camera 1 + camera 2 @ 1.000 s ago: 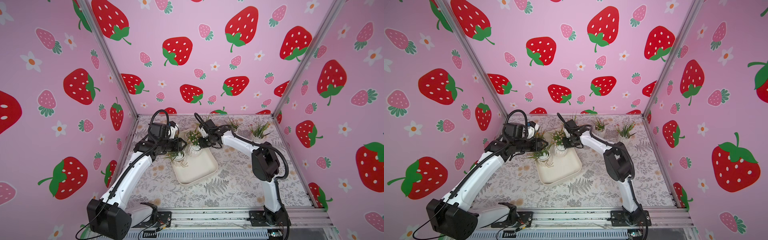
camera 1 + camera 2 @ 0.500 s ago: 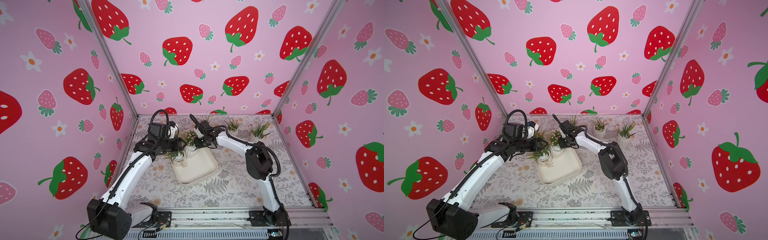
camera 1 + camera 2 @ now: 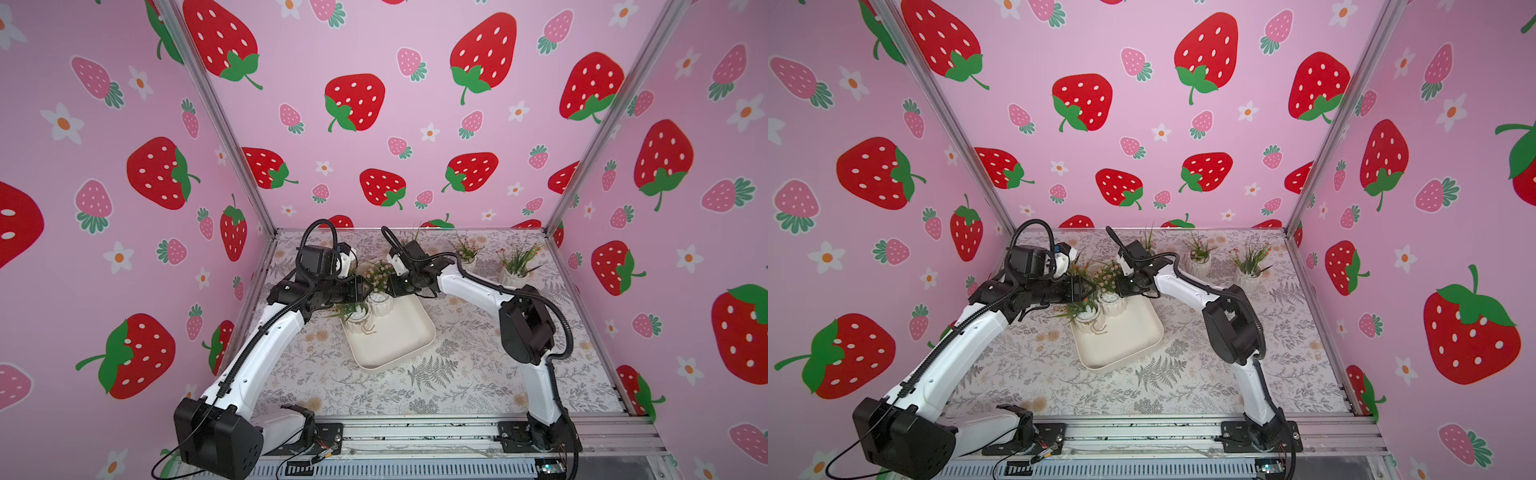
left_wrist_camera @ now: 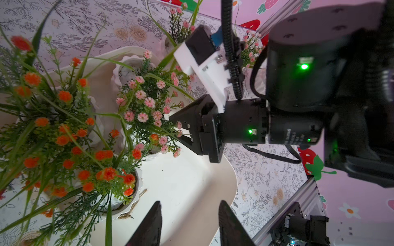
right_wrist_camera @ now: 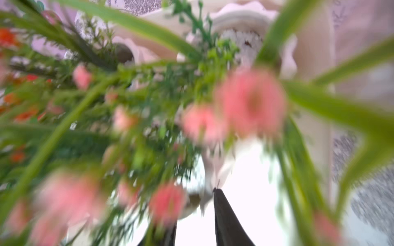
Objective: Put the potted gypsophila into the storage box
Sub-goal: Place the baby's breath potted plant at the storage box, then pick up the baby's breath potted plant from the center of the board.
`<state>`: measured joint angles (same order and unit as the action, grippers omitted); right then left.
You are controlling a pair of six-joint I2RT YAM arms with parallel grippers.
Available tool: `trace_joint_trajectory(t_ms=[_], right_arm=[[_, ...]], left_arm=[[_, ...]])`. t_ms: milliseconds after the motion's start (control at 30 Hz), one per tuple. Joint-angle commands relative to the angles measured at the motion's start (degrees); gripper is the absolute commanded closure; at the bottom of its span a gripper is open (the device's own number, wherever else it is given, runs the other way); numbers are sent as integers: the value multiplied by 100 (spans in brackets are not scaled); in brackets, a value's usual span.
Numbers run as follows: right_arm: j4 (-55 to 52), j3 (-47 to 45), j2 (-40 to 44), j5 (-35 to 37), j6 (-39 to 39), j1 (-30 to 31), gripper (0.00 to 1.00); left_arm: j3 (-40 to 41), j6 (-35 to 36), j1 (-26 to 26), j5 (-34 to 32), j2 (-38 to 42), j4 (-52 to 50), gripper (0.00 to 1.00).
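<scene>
Seemingly release step: pink gypsophila in white fluted pot (image 3: 380,304), inside cream plastic tray (image 3: 395,345), just ahead of parted right pincer (image 4: 176,128). Next: withdraw without snagging stems.

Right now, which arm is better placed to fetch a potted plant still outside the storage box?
Right, probably: the pots outside stand beside the right arm, far from the left gripper.
</scene>
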<state>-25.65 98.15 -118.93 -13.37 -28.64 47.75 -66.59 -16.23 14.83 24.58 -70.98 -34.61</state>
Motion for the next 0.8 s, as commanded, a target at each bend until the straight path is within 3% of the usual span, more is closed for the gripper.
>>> trace_joint_trajectory(t_ms=[0, 233, 433, 600, 767], right_arm=[[227, -501, 821, 107, 153, -15, 69], [535, -1988, 2234, 346, 535, -313, 69], [493, -2623, 3041, 532, 913, -747, 65], [251, -2457, 2953, 408, 869, -1237, 63], [-150, -1692, 2233, 410, 684, -1518, 62]], left_arm=[[-190, 32, -24, 22, -8, -99, 54], [-105, 24, -26, 247, 62, 76, 54], [14, -83, -24, 728, 93, 408, 53], [84, -158, -22, 702, 163, 535, 53], [114, -168, -20, 374, 216, 510, 53]])
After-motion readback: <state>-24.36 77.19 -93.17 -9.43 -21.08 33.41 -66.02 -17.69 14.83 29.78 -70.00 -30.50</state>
